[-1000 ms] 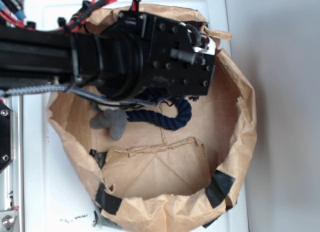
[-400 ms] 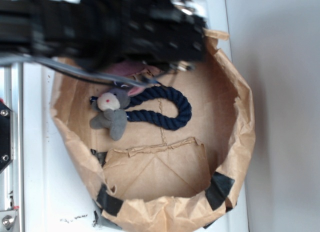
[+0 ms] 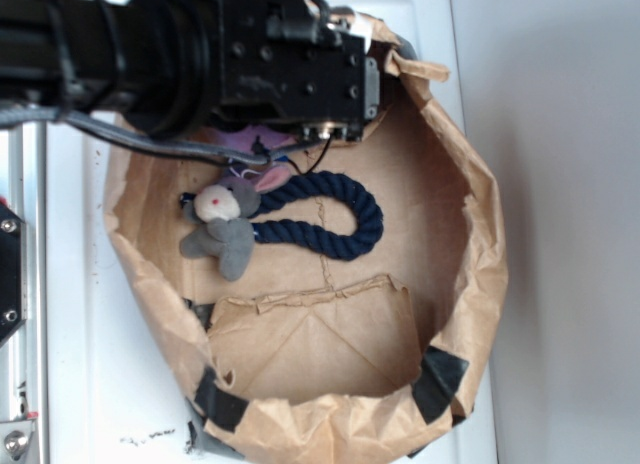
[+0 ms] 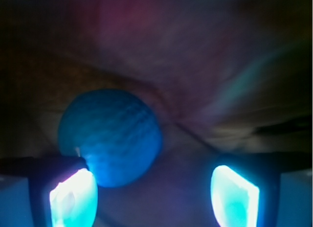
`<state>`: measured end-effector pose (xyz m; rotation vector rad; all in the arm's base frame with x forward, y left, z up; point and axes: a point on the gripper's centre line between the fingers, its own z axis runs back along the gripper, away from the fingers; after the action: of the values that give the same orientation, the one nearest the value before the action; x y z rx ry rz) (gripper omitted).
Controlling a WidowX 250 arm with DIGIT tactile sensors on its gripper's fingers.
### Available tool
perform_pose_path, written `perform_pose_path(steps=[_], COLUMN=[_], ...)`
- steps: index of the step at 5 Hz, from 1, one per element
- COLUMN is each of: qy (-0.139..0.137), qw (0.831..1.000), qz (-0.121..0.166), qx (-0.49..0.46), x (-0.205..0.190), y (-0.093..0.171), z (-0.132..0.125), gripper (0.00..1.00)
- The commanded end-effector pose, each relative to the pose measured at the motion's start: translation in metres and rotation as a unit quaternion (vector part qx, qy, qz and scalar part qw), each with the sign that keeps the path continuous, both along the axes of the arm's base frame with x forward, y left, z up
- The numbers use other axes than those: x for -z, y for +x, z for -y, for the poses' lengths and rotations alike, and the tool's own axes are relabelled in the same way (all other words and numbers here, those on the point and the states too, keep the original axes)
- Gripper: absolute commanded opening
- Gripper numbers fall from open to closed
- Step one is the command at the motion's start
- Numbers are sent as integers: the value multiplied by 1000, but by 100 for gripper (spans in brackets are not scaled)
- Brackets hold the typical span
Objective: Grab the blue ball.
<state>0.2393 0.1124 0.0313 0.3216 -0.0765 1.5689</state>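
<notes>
Blue ball [image 4: 110,136] sits just ahead of the hand [image 4: 154,195], nearer its left finger [image 4: 73,197] (hidden under the arm in exterior view). Hand open, gripping nothing. Ball prob. light, soft, fuzzy; pinch across its widest middle.

In the wrist view the ball [image 4: 110,136] at centre left is teal-blue with a faint ribbed, knitted pattern, and the two fingertips [image 4: 73,202] at the bottom edge glow pale cyan. In the exterior view the arm [image 3: 180,54] across the top is black. Below it lie a grey bunny [image 3: 222,234] with a cream face and pink ear, and a dark navy twisted rope [image 3: 330,219]. The paper bag [image 3: 480,274] is brown with black tape [image 3: 438,379] patches.
</notes>
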Motion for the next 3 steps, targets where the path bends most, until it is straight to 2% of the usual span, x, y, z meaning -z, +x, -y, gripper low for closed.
perform_pose_path(steps=[1,2,3], qy=[34,48,25], qw=[999,997,999], qz=[26,41,37], qx=[-33,-45,-27], x=[17,33,10], y=[-8,-3,-4], z=[-2,2,4], gripper=[70,0,0])
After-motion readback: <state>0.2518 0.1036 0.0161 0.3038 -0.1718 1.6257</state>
